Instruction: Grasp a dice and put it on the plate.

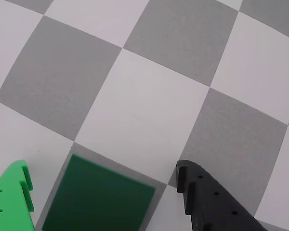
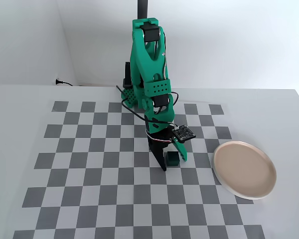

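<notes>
In the wrist view the dice (image 1: 98, 198), a plain dark green cube, rests on the checkerboard at the bottom edge, partly cut off. My gripper (image 1: 102, 168) is open around it: the bright green finger (image 1: 12, 195) stands to its left and the black finger (image 1: 209, 197) to its right, each with a gap to the cube. The fixed view shows the gripper (image 2: 172, 163) lowered to the mat with the dice (image 2: 172, 158) between its fingers. There the round beige-pink plate (image 2: 244, 169) lies empty to the right, about two squares from the cube.
A grey-and-white checkerboard mat (image 2: 89, 169) covers the table. The arm's base (image 2: 132, 94) stands at the mat's back edge, with a black cable (image 2: 65, 83) along the wall. The plate overhangs the mat's right border.
</notes>
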You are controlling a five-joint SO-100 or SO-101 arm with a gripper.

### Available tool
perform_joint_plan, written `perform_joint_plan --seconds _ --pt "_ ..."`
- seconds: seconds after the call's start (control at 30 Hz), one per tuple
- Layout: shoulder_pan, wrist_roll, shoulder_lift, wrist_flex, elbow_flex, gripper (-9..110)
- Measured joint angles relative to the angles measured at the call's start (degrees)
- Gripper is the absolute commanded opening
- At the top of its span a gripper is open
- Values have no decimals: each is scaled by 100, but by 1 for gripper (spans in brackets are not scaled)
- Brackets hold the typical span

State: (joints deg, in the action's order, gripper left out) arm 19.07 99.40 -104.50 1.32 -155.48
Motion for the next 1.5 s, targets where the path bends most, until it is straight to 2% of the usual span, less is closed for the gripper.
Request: perform_joint_plan --seconds 0.37,0.7,1.1,1.37,1.5 --pt "-62 -176 -554 0 -510 26" --pt "35 -272 -844 44 -642 -4" --pt "141 -369 -1195 290 -659 -4" --pt "606 -299 -2294 1433 -492 -4" --pt "914 -272 -2593 1644 -316 -4"
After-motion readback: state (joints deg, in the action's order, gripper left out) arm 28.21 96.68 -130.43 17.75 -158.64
